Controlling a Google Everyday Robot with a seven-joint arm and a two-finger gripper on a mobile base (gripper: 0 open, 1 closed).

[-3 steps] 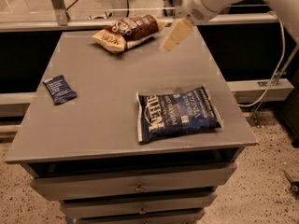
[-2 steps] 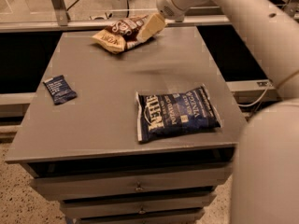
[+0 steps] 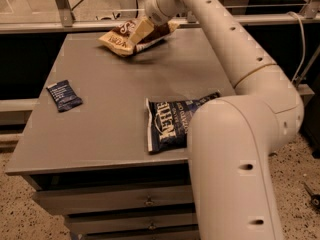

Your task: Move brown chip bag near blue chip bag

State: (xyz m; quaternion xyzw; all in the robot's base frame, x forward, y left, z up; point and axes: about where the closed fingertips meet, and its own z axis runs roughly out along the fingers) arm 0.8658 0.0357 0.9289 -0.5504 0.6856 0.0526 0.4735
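Your gripper is at the far edge of the grey table, down on the brown chip bag. Its tan end lies across the middle of the bag and covers part of the dark brown panel. You cannot tell from this view how far the gripper is open or whether it has hold of the bag. It overlaps the bag, and no more than that shows.

The brown chip bag lies at the back of the tabletop, a little left of centre. Its tan-yellow end points toward the front left, and its other end reaches out to the right behind the gripper.

The blue chip bag lies flat near the front right of the table, with white "Kettle" lettering running along its left end. The arm rises from the lower right, bends at the right side and reaches back left to the brown bag. Its thick near link hides the right part of the blue bag. The 2 bags are well apart, with bare tabletop between them.

1 small dark blue packet lies flat near the left edge, well apart from both bags. Below the tabletop you see drawer fronts with small knobs.
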